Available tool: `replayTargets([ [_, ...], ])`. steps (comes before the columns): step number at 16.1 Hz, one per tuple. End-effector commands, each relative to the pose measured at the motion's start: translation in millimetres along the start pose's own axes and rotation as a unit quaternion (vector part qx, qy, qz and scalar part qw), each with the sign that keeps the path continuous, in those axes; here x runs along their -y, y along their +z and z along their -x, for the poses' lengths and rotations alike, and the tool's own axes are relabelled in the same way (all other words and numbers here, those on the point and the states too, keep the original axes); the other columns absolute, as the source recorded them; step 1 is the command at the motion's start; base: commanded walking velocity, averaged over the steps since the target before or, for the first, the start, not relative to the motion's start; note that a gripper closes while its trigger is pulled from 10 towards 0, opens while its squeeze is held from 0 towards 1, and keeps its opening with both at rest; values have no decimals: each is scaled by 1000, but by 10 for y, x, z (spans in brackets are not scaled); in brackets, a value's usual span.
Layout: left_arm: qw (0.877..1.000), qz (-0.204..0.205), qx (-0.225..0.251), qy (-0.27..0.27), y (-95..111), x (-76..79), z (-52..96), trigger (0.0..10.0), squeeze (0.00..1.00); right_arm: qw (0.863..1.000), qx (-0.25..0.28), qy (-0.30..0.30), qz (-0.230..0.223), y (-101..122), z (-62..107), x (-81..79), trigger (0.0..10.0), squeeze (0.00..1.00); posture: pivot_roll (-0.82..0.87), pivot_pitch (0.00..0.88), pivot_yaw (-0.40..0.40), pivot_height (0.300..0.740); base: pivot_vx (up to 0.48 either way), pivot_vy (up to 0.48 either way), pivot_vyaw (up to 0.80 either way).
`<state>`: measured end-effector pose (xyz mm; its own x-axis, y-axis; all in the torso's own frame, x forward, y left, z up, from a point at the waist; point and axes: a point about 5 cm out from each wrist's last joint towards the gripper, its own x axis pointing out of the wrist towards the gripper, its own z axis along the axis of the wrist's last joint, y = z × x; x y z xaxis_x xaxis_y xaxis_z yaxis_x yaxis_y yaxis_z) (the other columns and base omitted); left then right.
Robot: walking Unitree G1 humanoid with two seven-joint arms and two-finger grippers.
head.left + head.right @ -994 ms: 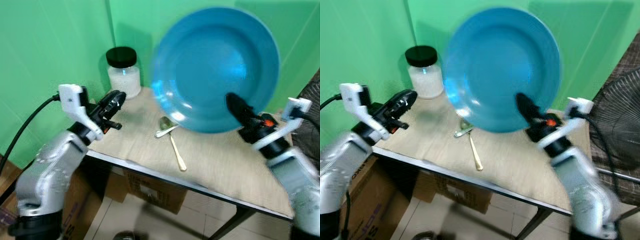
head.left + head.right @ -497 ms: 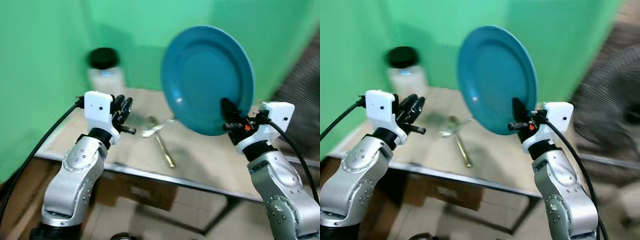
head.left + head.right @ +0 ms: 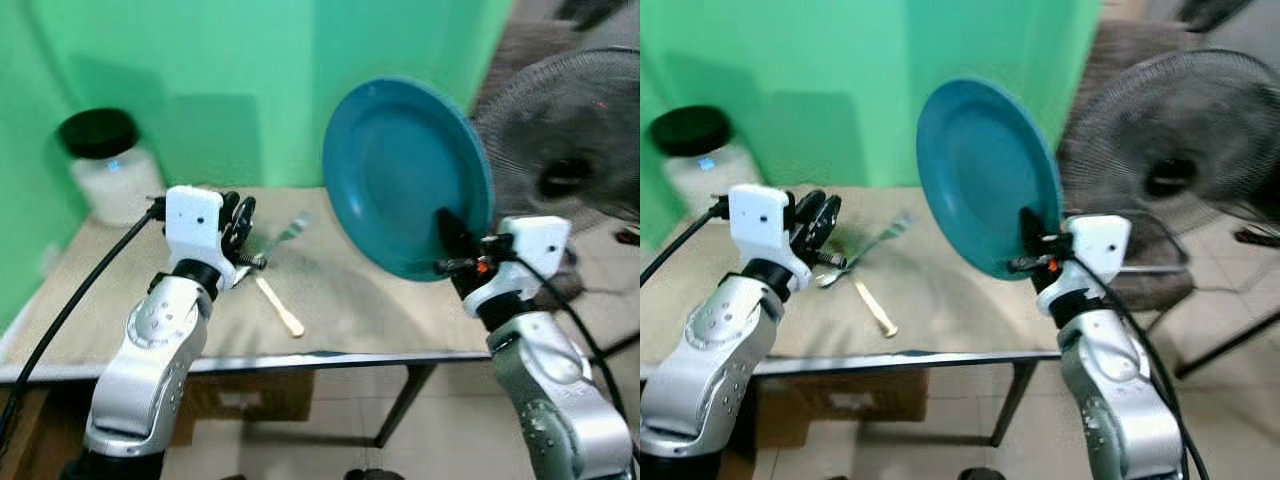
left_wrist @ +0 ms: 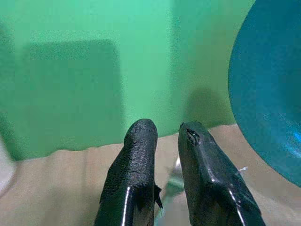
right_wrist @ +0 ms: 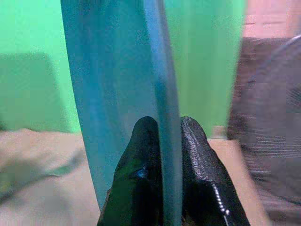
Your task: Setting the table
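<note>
One blue plate [image 3: 405, 175] upright, rim pinched in right gripper [image 5: 162, 129], left gripper [image 4: 162, 129] slightly parted.

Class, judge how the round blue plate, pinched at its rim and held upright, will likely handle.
The round blue plate looks rigid: it stands upright from one rim pinch in the right claw. Its glossy surface may be slippery, so it could pivot or slip. Probably fairly light.

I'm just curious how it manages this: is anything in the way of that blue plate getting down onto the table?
Partly. The right gripper holds the blue plate upright by its rim, above the table. Below it the tabletop looks bare. The fork and gold-handled spoon lie further left, near the left gripper.
</note>
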<state>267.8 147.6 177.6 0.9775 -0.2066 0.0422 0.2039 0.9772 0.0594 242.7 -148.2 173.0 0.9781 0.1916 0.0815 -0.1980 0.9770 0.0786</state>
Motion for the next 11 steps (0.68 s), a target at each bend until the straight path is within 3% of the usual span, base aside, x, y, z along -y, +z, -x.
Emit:
replayTargets([
  [1,1000,-4,6,-3,21,2,9,10000,0,999,17,-16,26,44,1,38,10000,0,60,0,-20,740,0,0,-800],
  [5,997,26,38,61,63,-59,13,10000,0,1000,-7,-18,-12,9,-1,95,10000,0,65,0,-38,740,0,0,-800],
  [7,997,9,43,57,57,5,20,10000,0,999,0,-13,-32,28,-11,59,10000,0,65,0,-45,740,0,0,-800],
  [10,996,-52,53,56,78,7,12,10000,0,999,10,-19,-37,50,-11,66,10000,0,65,0,-40,740,0,0,-800],
  [11,997,-47,44,33,70,13,6,10000,0,999,10,-20,-33,53,-7,73,10000,0,62,0,-35,740,0,0,-800],
])
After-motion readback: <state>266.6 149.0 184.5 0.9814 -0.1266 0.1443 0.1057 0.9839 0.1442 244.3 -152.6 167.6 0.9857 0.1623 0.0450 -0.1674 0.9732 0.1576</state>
